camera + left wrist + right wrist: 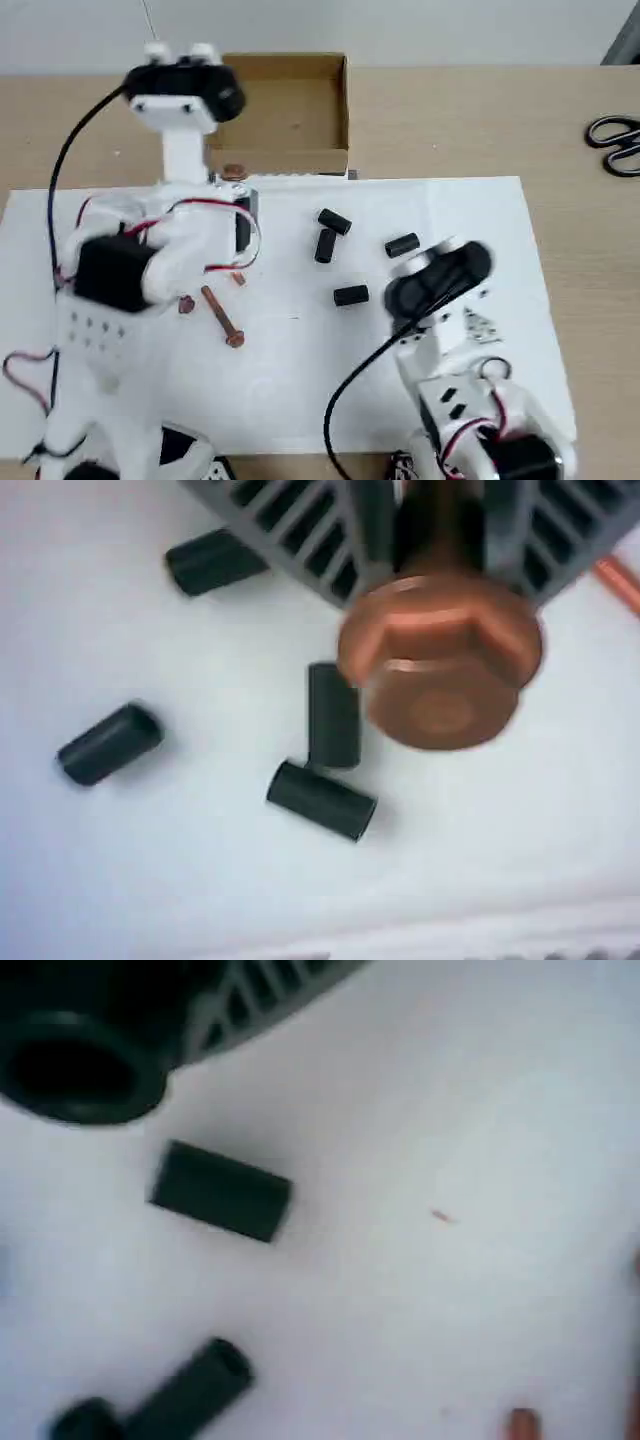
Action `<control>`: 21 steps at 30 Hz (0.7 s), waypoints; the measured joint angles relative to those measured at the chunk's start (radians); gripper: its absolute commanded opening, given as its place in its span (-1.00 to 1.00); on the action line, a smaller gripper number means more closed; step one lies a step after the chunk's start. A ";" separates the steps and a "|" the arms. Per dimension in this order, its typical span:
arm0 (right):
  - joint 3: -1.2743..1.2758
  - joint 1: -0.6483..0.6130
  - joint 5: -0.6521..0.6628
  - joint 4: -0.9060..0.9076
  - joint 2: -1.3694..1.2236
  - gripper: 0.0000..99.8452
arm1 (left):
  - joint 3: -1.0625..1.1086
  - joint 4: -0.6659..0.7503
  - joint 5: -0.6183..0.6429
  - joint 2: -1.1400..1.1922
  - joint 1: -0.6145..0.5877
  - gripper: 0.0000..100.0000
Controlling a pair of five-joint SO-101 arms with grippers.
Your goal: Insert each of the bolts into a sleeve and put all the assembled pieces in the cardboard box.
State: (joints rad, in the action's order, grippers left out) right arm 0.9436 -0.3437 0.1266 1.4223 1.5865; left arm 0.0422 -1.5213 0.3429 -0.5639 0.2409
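My left hand [440, 525] is closed tight on a copper bolt [440, 670]. My right hand [190, 1020] grips a black sleeve [75, 1070]. Four loose sleeves [320, 800] lie on the white sheet [200, 880] under my left hand. The cardboard box [290, 158] sits just behind it.

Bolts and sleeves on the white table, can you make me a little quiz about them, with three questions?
1. True or false: the scissors lie off the white sheet, on the bare table.
2. Pick one. The left pincer holds: A a black sleeve, B a copper bolt, C nothing.
3. Count the loose black sleeves lying on the white sheet.

Key: 1 true. 2 B. 3 four.
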 measured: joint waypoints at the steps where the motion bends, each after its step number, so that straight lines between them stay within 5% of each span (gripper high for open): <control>1: 0.032 -0.025 0.000 -0.025 0.035 -0.99 | 0.046 0.031 0.017 -0.041 0.000 -0.99; 9: 0.193 -0.170 -0.046 -0.107 0.209 -0.99 | 0.505 0.281 0.150 -0.465 0.014 -0.99; 21: 0.269 -0.382 -0.265 -0.157 0.212 -0.99 | 0.939 0.430 0.358 -1.043 0.057 -0.99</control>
State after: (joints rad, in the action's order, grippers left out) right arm 1.2121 -0.7258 -0.1389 1.2658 1.7983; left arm 0.9812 -1.0917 0.7004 -1.6072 0.2977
